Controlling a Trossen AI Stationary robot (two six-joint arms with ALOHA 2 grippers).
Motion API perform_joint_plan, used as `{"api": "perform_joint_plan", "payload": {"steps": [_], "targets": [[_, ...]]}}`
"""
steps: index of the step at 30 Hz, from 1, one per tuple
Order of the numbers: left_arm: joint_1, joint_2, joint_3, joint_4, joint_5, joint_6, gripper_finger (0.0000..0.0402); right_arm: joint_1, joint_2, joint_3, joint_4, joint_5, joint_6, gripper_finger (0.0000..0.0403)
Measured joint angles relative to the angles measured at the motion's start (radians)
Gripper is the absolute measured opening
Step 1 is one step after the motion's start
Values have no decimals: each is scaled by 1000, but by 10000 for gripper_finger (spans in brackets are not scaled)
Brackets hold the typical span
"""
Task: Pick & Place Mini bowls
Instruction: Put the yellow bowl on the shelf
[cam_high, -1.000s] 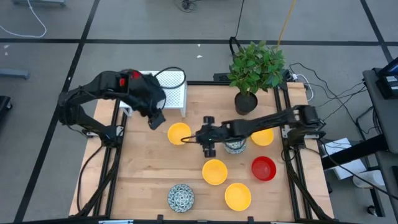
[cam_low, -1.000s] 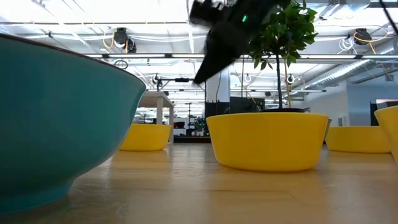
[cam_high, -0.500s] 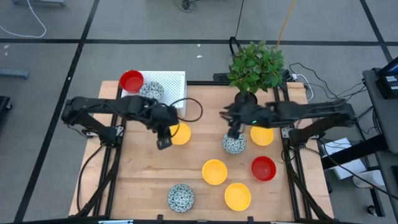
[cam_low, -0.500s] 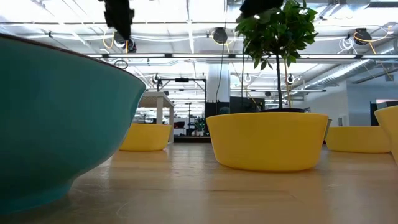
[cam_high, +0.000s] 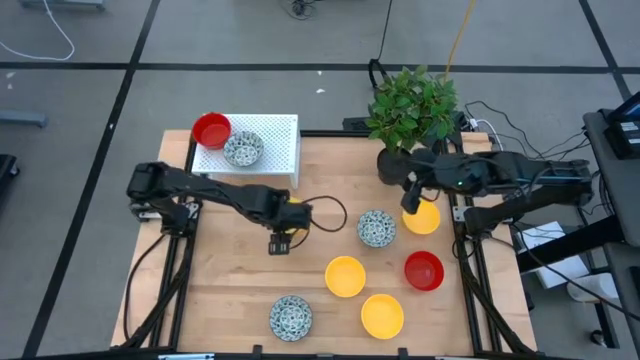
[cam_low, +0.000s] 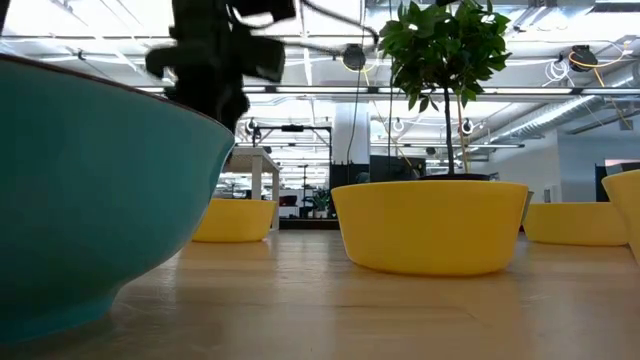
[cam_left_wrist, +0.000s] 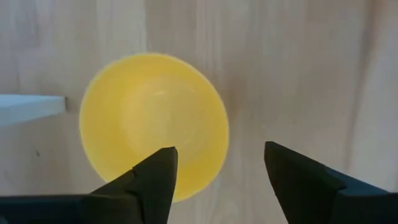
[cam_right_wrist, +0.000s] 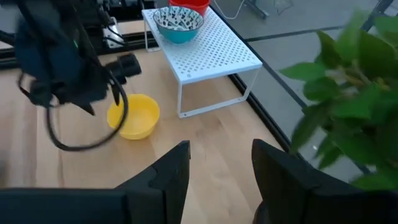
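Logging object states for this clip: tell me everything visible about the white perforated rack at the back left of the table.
The white rack is a low metal-looking shelf with a perforated top on thin wire legs, standing upright at the table's back left edge. A red bowl and a speckled bowl sit on it. A yellow bowl lies on the wood beside its leg. No gripper touches it.

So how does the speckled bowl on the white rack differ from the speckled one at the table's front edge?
The speckled bowl on the white rack sits raised on the rack, beside a red bowl. The speckled bowl at the front edge rests on the wooden table, alone. Both are round, white with dark speckles, upright and empty.
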Motion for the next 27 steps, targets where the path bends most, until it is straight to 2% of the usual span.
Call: {"api": "perform_joint_plan", "payload": {"steps": [9, 14, 18, 24, 27], "targets": [[2, 174, -8, 39, 15, -39, 176, 0, -47, 0, -7, -1, -4, 160], [2, 206, -8, 38, 15, -73, 104, 0, -52, 0, -9, 0, -38, 160], [3, 181, -8, 38, 45, -47, 18, 0, -52, 0, -9, 2, -75, 160], [9, 71, 31, 38, 111, -29, 7, 0, -52, 0, 1, 2, -109, 160], [12, -15, 85, 47, 92, -21, 9, 0, -55, 0, 3, 2, -116, 160]]}}
